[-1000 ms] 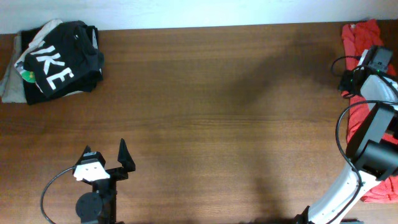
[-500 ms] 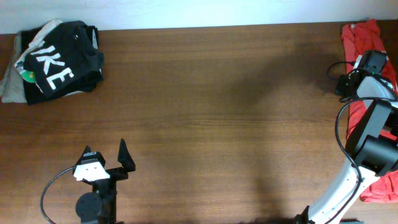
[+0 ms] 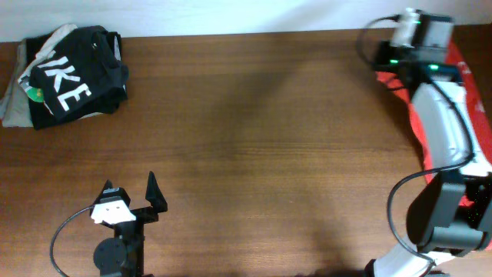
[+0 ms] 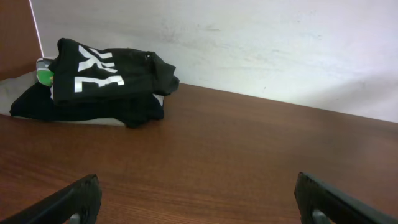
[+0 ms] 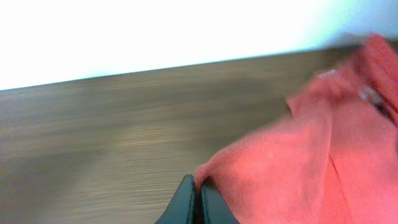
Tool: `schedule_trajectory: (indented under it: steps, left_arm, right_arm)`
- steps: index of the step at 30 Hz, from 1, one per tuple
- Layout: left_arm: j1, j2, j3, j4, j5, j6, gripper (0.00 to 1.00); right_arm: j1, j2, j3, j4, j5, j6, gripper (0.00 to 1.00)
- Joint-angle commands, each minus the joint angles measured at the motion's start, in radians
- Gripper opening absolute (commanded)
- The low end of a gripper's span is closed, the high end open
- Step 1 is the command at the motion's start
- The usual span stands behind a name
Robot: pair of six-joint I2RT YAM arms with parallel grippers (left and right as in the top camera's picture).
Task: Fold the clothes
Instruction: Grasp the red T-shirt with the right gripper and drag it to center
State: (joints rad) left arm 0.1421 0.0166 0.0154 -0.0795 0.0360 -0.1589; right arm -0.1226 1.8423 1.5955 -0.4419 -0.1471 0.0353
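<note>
Big white capital letters reading "IKE" are printed on the folded black garment [image 3: 84, 69], which lies on top of the grey-beige garment [image 3: 14, 108].

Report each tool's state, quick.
Left tool: open, holding nothing.
Right tool: shut on the red-orange cotton T-shirt.

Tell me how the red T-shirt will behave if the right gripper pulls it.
Likely floppy: the red T-shirt bunches where the right gripper pinches it, so it should trail and drape. It looks thin and light; that small pinched edge might slip.
</note>
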Motion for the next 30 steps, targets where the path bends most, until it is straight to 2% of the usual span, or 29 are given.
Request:
schedule_trajectory:
  steps: [1,5,10,15,16,18,22,24,26,28,30]
  left_arm:
    - [-0.005,-0.005,-0.006,-0.001,0.0,-0.008,0.99]
    - [-0.005,-0.005,-0.006,-0.001,0.0,-0.008,0.99]
    - [-0.005,-0.005,-0.006,-0.001,0.0,-0.008,0.99]
    - [-0.005,-0.005,-0.006,-0.001,0.0,-0.008,0.99]
    - [-0.005,-0.005,-0.006,-0.001,0.0,-0.008,0.99]
    - [-0.005,-0.005,-0.006,-0.001,0.0,-0.008,0.99]
    - [-0.005,-0.005,-0.006,-0.001,0.0,-0.008,0.99]
    - [-0.005,-0.005,-0.006,-0.001,0.0,-0.008,0.99]
    - [-0.005,-0.005,-0.006,-0.001,0.0,-0.008,0.99]
    - [-0.005,-0.005,-0.006,-0.001,0.0,-0.008,0.99]
    - [-0.005,-0.005,-0.006,-0.001,0.0,-0.008,0.99]
  right_arm:
    - [0.143,0.0,0.009,-0.023,-0.093,0.066,0.04]
    - [0.348,0.001,0.009,-0.018,-0.146,0.117,0.04]
    - [0.673,0.032,0.009,0.02,-0.159,0.193,0.04]
    - [0.863,0.043,0.009,0.085,-0.156,0.259,0.06]
    - [0.885,0.043,0.009,0.103,-0.156,0.262,0.17]
    - [0.894,0.043,0.01,0.108,-0.156,0.263,0.22]
    - [0.859,0.02,0.01,0.108,-0.157,0.262,0.5]
    - [0.821,-0.006,0.01,0.098,-0.157,0.262,0.59]
    - [0.763,-0.041,0.01,0.071,-0.156,0.262,0.8]
    - [0.686,-0.066,0.01,0.026,-0.156,0.262,0.95]
    - [0.599,-0.071,0.01,-0.04,-0.157,0.262,0.99]
